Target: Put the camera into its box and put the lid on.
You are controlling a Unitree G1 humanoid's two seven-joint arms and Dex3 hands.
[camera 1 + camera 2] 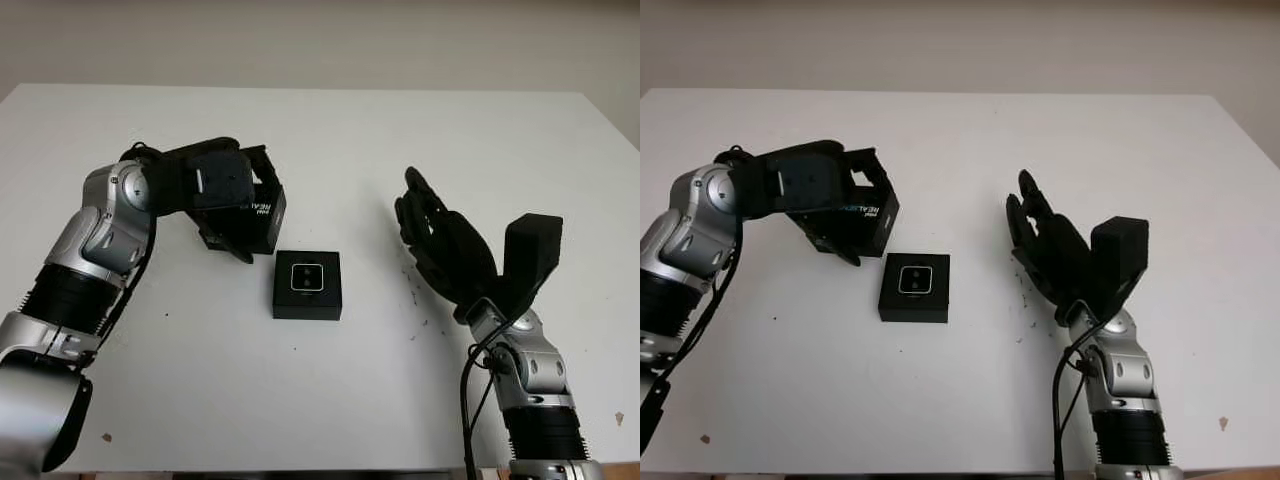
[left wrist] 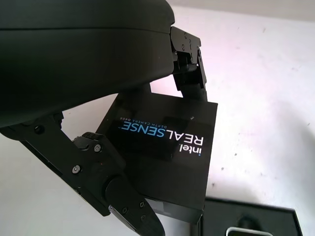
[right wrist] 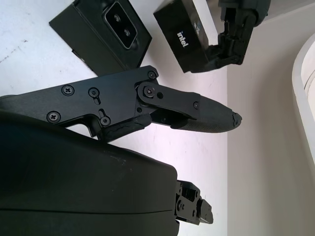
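Our left hand (image 1: pixel 225 195) has its fingers clamped round the lid (image 1: pixel 255 215), held just up-left of the box (image 1: pixel 307 285). The camera (image 1: pixel 306 277) sits inside that box. Our right hand (image 1: pixel 440 245) is off to the box's right, open and holding nothing.

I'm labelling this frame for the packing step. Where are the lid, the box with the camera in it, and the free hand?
lid (image 1: pixel 255 218): left eye view, on its printed side face.
box (image 1: pixel 307 303): left eye view, on its black front rim.
camera (image 1: pixel 306 277): left eye view, on its face.
right hand (image 1: pixel 440 245): left eye view, on the palm.
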